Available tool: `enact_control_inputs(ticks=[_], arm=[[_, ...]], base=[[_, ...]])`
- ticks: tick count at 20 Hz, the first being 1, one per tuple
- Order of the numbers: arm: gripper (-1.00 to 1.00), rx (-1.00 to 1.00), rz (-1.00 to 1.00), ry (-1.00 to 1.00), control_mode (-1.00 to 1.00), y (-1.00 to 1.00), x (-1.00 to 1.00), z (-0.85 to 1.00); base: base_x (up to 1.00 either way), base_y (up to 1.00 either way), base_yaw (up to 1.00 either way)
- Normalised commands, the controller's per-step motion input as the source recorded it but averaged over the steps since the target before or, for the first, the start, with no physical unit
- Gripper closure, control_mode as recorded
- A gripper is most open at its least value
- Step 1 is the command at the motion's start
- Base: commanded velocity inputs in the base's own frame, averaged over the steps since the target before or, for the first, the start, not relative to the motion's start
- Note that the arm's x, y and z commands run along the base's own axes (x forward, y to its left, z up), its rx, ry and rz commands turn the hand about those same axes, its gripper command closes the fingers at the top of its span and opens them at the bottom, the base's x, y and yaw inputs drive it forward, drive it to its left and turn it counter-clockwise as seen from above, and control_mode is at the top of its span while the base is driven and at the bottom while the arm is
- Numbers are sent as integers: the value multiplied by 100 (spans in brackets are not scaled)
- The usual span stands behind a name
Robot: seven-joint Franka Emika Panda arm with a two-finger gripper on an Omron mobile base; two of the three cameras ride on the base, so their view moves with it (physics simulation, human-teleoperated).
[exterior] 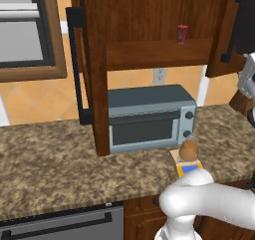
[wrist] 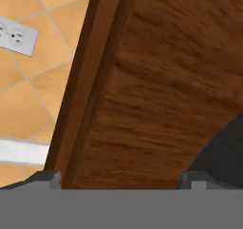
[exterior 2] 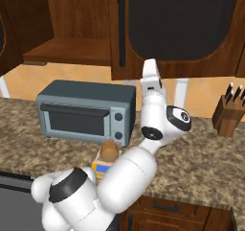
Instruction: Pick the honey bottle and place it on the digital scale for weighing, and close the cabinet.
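The amber honey bottle (exterior: 189, 149) (exterior 2: 109, 151) stands upright on the digital scale (exterior: 190, 169) (exterior 2: 101, 167), on the counter just in front of the toaster oven's right end. The cabinet (exterior: 149, 55) hangs above with both doors swung out. Its left door (exterior: 95, 69) is seen edge-on and its right door (exterior: 226, 30) (exterior 2: 177, 24) has a dark panel. My gripper (exterior 2: 151, 68) (wrist: 121, 181) is raised against the lower edge of the right door, well above the bottle. It is open, its tips wide apart, with the door's wood close in front.
A grey toaster oven (exterior: 149, 119) (exterior 2: 86, 111) sits under the cabinet. A small red can (exterior: 182, 34) stands on the cabinet shelf. A knife block (exterior 2: 232, 111) is at the counter's right. A wall outlet (wrist: 16, 33) shows beside the door.
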Motion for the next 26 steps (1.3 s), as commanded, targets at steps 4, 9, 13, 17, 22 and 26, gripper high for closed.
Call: enact_control_inputs(ticks=[4,9,13,17,22,26], arm=[[-100,-5,0,21,-100,8,80,39],[-100,-1,0,-1,-100,1,46,-1],[-100,0,0,-2,-100,0,91,-24],[-100,0,0,0,-100,-1,100,-27],[-100,0,0,2,-100,0,-64,0],[-100,0,0,10,-100,10,-87,0]], base=[[0,0,0],[0,0,0],[0,0,0],[0,0,0],[0,0,0],[0,0,0]])
